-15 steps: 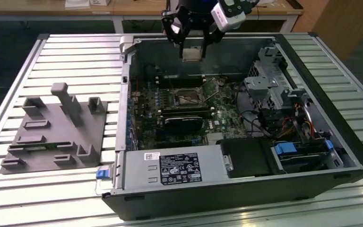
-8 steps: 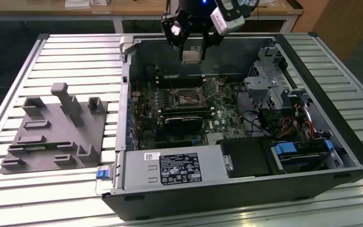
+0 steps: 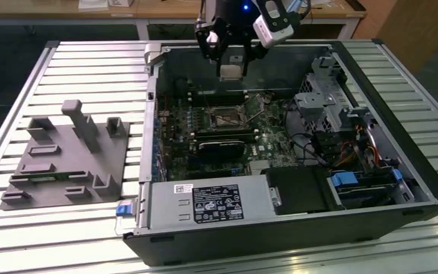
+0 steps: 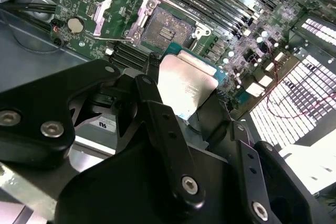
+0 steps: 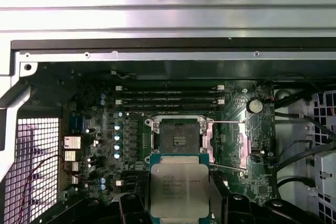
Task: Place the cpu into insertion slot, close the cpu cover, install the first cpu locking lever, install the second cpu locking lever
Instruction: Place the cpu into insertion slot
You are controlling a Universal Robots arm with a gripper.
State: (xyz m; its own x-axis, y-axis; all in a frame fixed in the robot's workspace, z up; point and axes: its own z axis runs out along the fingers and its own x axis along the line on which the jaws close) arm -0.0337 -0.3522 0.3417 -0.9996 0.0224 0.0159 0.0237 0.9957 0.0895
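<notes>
Hand clamped on the cpu, you held it above, clear of the insertion slot, whose cpu cover stood open.

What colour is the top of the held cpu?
Pale silvery-beige metal; the cpu shows best in the first wrist view.

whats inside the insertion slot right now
Only its bare dark centre shows inside the insertion slot; no chip sits in it. The cpu, held in the jaws above, covers one edge of its rim in the first wrist view.
</notes>
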